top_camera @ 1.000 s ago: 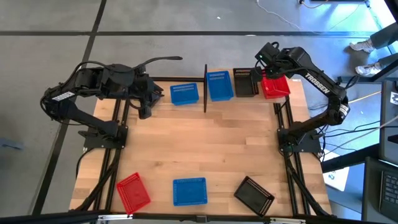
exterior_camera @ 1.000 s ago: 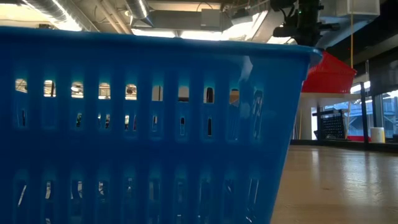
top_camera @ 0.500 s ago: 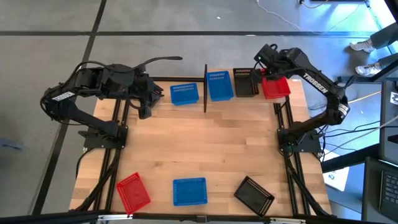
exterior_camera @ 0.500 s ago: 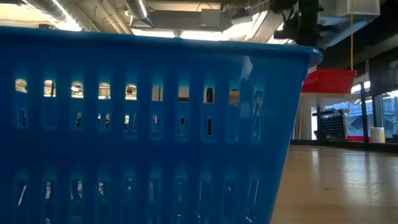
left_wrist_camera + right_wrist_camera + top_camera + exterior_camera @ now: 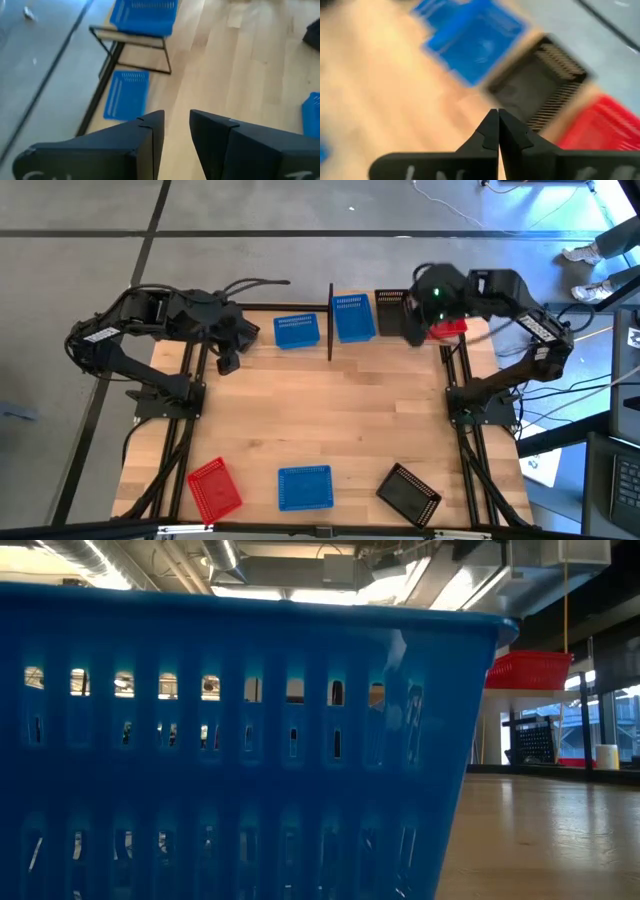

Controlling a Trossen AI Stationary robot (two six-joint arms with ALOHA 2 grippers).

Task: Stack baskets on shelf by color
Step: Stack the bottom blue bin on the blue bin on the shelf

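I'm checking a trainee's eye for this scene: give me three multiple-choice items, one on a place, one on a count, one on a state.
1. Where does the red basket near the table's front edge lie?
A front left corner
B on the shelf
C front right corner

2. How many baskets lie along the front edge?
A one
B three
C five

3. The right gripper fingers are:
A wide open
B holding a blue basket
C shut, empty

Answers:
1 A, the high view shows it there.
2 B: red, blue basket, black basket.
3 C, the tips meet with nothing between.
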